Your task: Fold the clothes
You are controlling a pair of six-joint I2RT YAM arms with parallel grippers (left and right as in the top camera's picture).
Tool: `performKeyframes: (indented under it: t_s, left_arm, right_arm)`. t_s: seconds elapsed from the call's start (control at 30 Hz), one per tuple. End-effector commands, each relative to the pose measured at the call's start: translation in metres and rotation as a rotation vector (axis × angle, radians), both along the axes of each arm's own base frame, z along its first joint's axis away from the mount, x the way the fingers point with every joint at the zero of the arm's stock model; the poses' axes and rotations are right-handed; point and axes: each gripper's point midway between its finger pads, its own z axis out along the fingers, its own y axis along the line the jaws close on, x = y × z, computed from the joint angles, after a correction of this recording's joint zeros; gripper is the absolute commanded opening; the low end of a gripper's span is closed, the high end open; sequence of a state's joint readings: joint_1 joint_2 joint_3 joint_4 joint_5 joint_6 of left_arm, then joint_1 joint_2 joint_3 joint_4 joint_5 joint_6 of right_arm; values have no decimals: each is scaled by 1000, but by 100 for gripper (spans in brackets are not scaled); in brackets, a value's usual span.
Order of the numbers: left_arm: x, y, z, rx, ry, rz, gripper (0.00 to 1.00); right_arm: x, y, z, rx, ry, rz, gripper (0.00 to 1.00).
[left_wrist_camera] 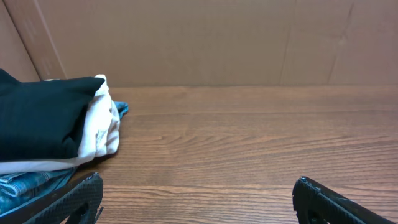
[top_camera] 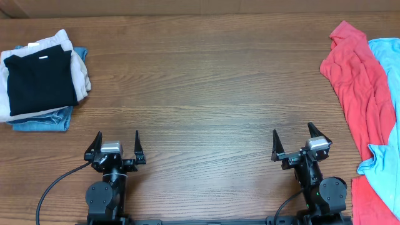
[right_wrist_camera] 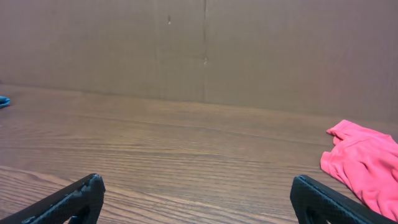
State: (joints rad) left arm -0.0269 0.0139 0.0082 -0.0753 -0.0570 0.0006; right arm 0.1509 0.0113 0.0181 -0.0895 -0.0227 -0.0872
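Note:
Loose clothes lie in a heap at the table's right edge: a coral-red garment (top_camera: 357, 81) with a sky-blue T-shirt (top_camera: 389, 59) beside and over it, running down to the front right corner. The right wrist view catches the coral-red garment (right_wrist_camera: 364, 163) at its right side. My left gripper (top_camera: 118, 141) rests near the front edge at the left, open, with bare wood between its fingers (left_wrist_camera: 74, 198). My right gripper (top_camera: 292, 136) rests near the front edge at the right, open and empty, a little left of the clothes.
A stack of folded pieces (top_camera: 40, 78), black on beige on denim blue, sits at the far left, and shows as a stack (left_wrist_camera: 53, 127) in the left wrist view. A brown cardboard wall (right_wrist_camera: 205, 50) stands behind the wooden table (top_camera: 200, 87).

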Motion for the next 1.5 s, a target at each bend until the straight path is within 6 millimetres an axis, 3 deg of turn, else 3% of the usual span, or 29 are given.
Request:
performKeyframes:
  t_s: [0.0, 1.47]
  left_arm:
    - [0, -3, 1, 15, -8, -14, 100]
    - [0, -3, 1, -29, -8, -11, 100]
  right_arm:
    - [0, 0, -1, -6, -7, 2, 100]
    - [0, 0, 1, -2, -16, 3, 100]
